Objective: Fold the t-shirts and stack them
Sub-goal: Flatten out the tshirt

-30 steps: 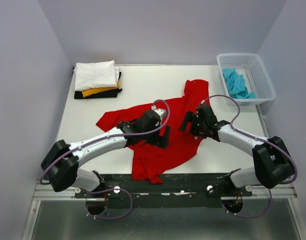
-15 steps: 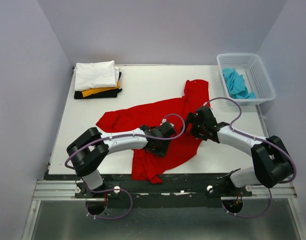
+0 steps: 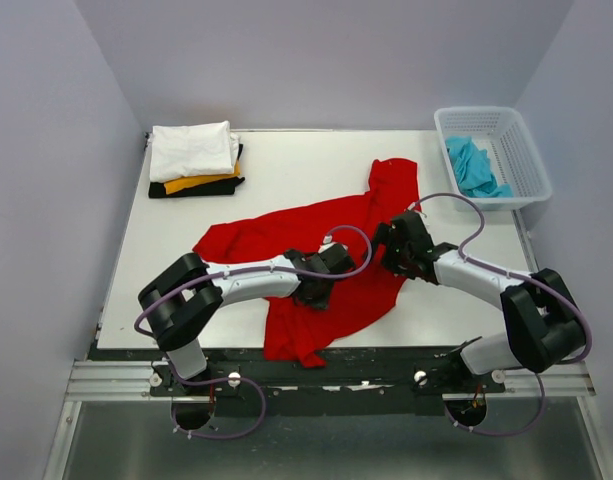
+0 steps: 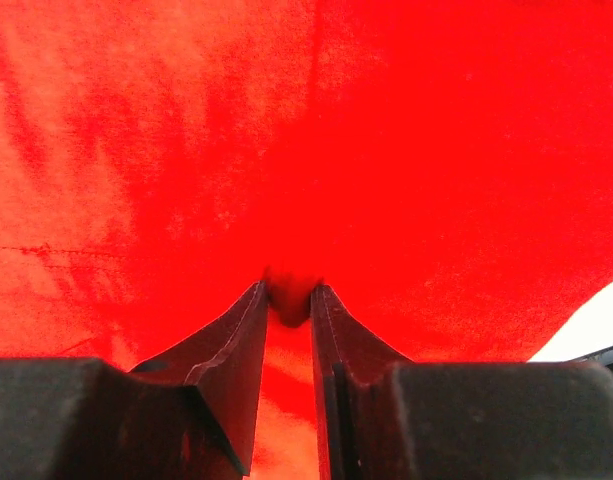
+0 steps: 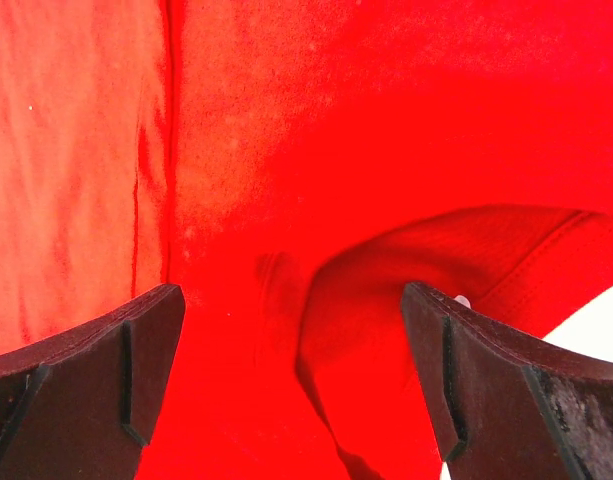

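The white desk (image 3: 286, 165) carries everything. The largest piece on it is the red t-shirt (image 3: 248, 240), which lies unfolded and a little crumpled across the middle and reaches to the near edge. I think it lies open like this because it is the next one to fold. The folded stack (image 3: 191, 150) of white, yellow-orange and black tees waits at the far left corner. A turquoise t-shirt (image 3: 472, 166) sits in the basket (image 3: 491, 112) at the far right.

Both arms are low over the red cloth, side by side, probably to take it at two places. The left fingers (image 4: 231, 370) are almost together and pinch a small ridge of the cloth between their tips. The right fingers (image 5: 146, 350) stand wide apart and hold nothing; a raised fold of the shirt lies between them.
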